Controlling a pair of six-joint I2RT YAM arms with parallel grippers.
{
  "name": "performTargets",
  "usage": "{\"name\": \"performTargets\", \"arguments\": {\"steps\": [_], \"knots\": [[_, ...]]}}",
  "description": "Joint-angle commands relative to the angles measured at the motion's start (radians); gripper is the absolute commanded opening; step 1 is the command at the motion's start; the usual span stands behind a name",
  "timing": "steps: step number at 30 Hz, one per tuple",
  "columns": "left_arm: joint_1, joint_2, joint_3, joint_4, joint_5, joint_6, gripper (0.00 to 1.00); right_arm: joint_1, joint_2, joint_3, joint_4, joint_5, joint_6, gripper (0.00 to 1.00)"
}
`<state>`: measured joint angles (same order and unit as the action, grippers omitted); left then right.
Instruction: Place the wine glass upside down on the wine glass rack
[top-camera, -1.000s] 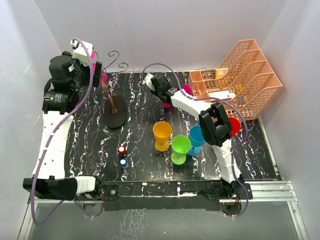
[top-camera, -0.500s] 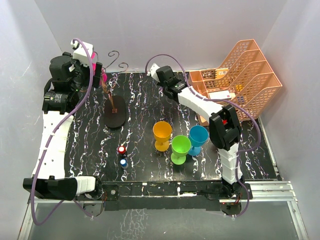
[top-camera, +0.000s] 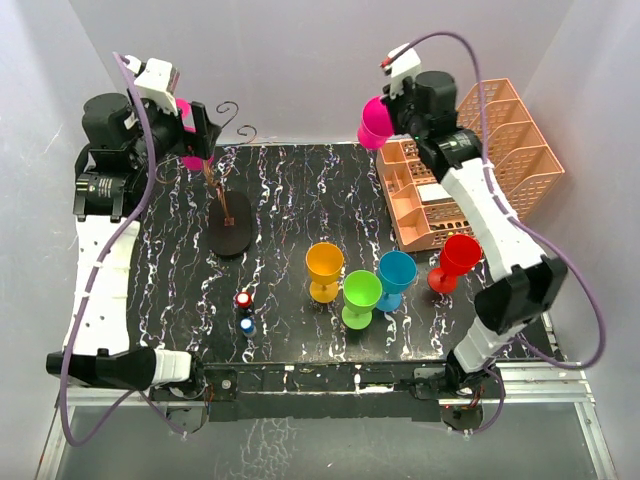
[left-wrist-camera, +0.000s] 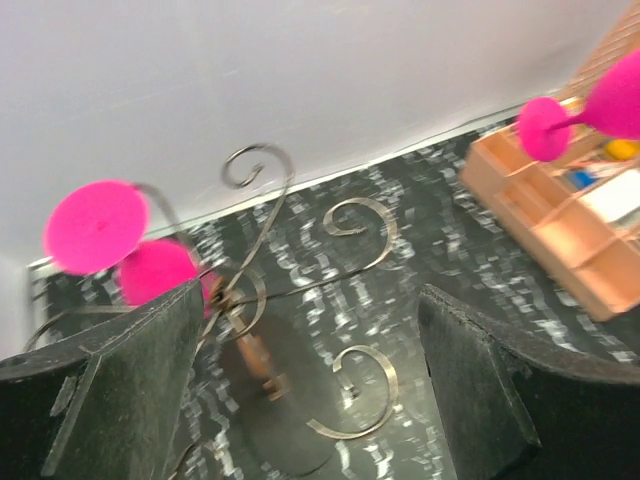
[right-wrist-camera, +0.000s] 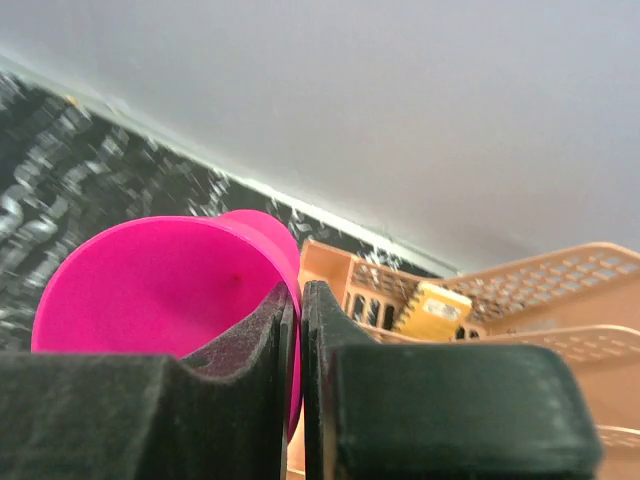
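Wine glass, pink plastic goblet (top-camera: 374, 122): aloft at one o'clock, rim pinched by the right gripper (right-wrist-camera: 298, 300), its fingers clamped together on it.
Wine glass rack, thin dark wire stand with scroll arms (top-camera: 230, 235): eleven o'clock; another pink goblet (left-wrist-camera: 95, 225) seems hung there.
Left gripper (left-wrist-camera: 310, 300): fingers apart, empty.
Remaining: carry over, invert, hang.

L end effector (left-wrist-camera: 310, 300) wide, R (right-wrist-camera: 300, 292) tight

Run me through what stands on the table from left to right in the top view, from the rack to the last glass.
First the wine glass rack → orange glass → green glass → blue glass → red glass. The small bottles and the peach basket overlap others sideways, so they are left out.
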<state>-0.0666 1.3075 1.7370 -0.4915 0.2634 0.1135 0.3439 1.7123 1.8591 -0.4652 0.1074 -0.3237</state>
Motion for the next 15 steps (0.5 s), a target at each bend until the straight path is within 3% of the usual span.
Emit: {"name": "performTargets", "arguments": {"steps": [1, 6, 15], "knots": [[0.002, 0.052, 0.060, 0.070, 0.291, -0.225, 0.86, 0.007, -0.115, 0.069, 0.083, -0.183, 0.147, 0.08], [-0.036, 0.119, 0.044, 0.223, 0.425, -0.467, 0.86, 0.007, -0.121, 0.178, 0.040, -0.310, 0.232, 0.08], [-0.155, 0.196, 0.059, 0.320, 0.422, -0.612, 0.84, 0.009, -0.097, 0.300, 0.015, -0.524, 0.362, 0.08]]}}
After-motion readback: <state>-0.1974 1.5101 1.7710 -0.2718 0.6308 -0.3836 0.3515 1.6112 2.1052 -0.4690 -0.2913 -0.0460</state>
